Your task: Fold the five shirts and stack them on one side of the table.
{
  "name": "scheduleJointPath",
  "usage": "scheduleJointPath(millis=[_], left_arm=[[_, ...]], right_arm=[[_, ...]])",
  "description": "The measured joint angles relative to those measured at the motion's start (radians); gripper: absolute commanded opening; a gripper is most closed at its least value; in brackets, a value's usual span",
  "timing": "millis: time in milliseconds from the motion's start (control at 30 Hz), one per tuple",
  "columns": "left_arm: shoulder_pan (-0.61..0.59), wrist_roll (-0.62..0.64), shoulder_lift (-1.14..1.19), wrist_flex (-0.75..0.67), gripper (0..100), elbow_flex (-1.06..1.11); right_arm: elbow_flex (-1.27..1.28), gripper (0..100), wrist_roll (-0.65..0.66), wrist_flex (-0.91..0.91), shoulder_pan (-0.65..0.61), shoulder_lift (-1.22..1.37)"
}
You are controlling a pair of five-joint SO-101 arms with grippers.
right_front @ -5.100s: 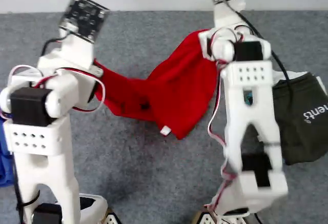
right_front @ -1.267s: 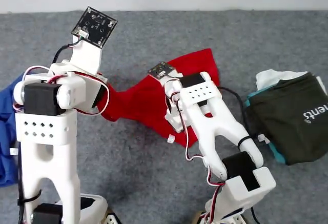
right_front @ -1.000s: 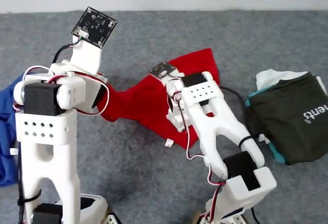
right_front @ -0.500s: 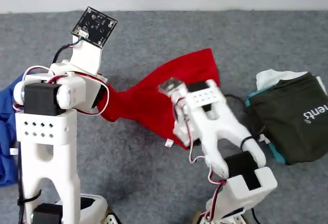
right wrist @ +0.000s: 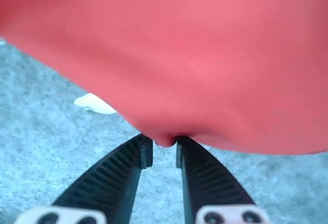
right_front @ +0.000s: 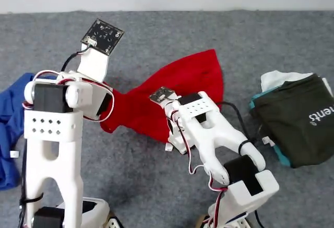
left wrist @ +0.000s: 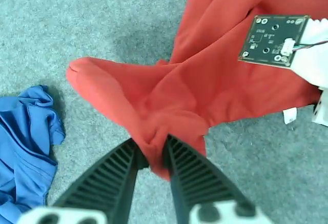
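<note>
Grey carpet covered our table (right_front: 156, 35), and the red shirt (right_front: 182, 82) lay crumpled mid-table between our arms. Our left gripper (left wrist: 152, 151) was pinched tight on a bunched fold at one end, and our right gripper (right wrist: 164, 143) nipped the near hem. A blue shirt (right_front: 10, 118) lay heaped at the left edge, and a folded stack (right_front: 300, 118) sat at the right.

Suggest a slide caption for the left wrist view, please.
Left gripper pinches a red shirt fold near a crumpled blue shirt.
</note>
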Motion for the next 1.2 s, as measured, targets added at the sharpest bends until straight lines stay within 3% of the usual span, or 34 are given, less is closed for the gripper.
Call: scheduleJointPath(millis=[133,433,733,900,1200], left_arm=[[0.000,0.000,0.000,0.000,6,0.000],[0.000,0.000,0.000,0.000,6,0.000],[0.000,0.000,0.000,-0.018,6,-0.006],[0.000,0.000,0.000,-0.031,6,-0.141],[0.002,0.000,0.000,0.043,6,-0.545]], right_arm=[[0.000,0.2,0.000,-0.038,0.002,0.032],[-0.031,0.9,0.003,-0.101,0.012,0.101],[-0.321,0.9,0.080,0.215,0.069,-0.130],[-0.466,0.9,0.103,0.374,0.074,-0.341],[-0.514,0.9,0.103,0.465,0.077,-0.638]])
